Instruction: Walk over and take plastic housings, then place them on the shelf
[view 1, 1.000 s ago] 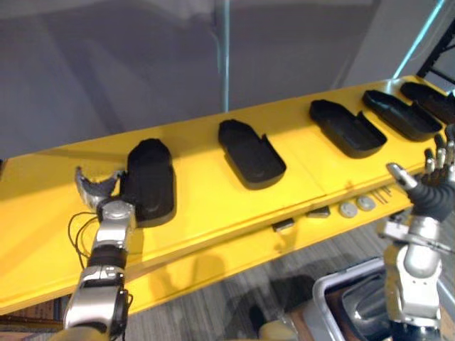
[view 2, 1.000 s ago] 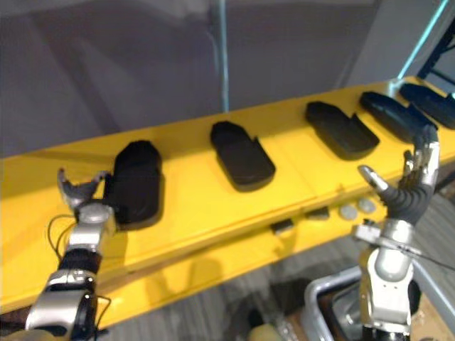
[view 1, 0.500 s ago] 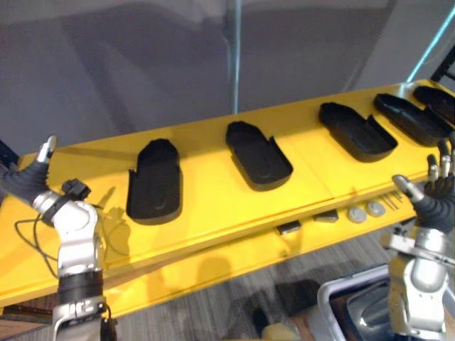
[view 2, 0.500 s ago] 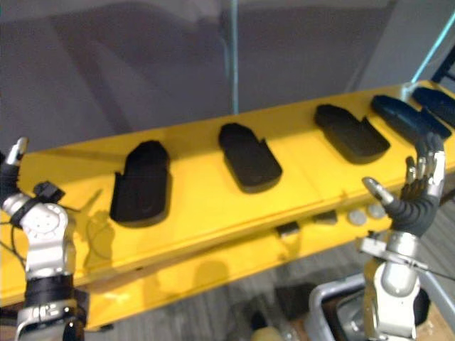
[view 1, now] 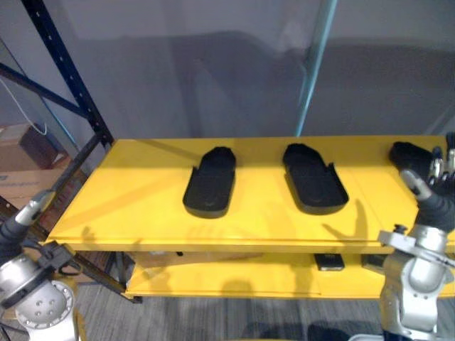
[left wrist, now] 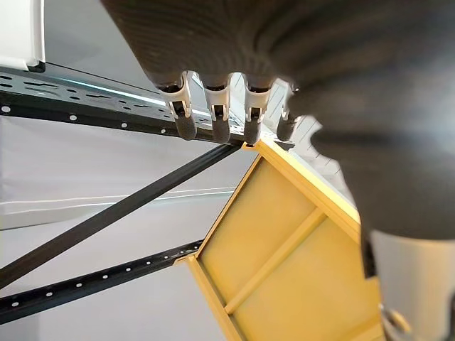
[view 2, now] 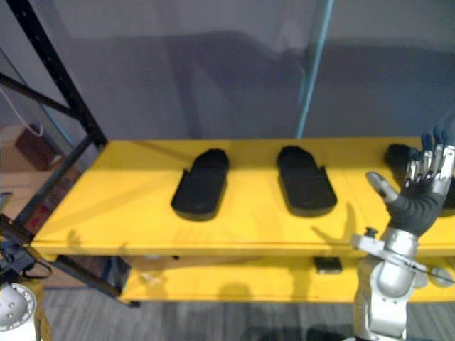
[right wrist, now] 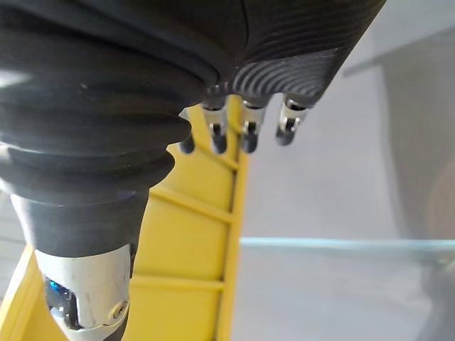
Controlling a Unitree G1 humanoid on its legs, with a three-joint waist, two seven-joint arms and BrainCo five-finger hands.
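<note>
Two black plastic housings lie side by side on the yellow shelf (view 1: pixel 135 185): one (view 1: pixel 210 183) near the middle and one (view 1: pixel 313 179) to its right. A third housing (view 1: pixel 407 152) shows at the shelf's right end. My left hand (view 1: pixel 13 231) is at the lower left, off the shelf's left corner, its fingers (left wrist: pixel 213 114) straight and holding nothing. My right hand (view 2: pixel 419 195) is raised in front of the shelf's right end, open and upright, just short of the third housing.
Dark rack uprights and braces (view 1: pixel 67 78) stand at the left, with cardboard boxes (view 1: pixel 21 149) behind them. A teal pole (view 1: pixel 313 64) rises behind the shelf. A lower yellow shelf (view 1: pixel 234 277) carries a small dark part (view 1: pixel 329 261).
The camera has swung, so the whole shelf now sits level and further off. My left hand has left the leftmost housing and moved up. The right hand stays raised and open.
</note>
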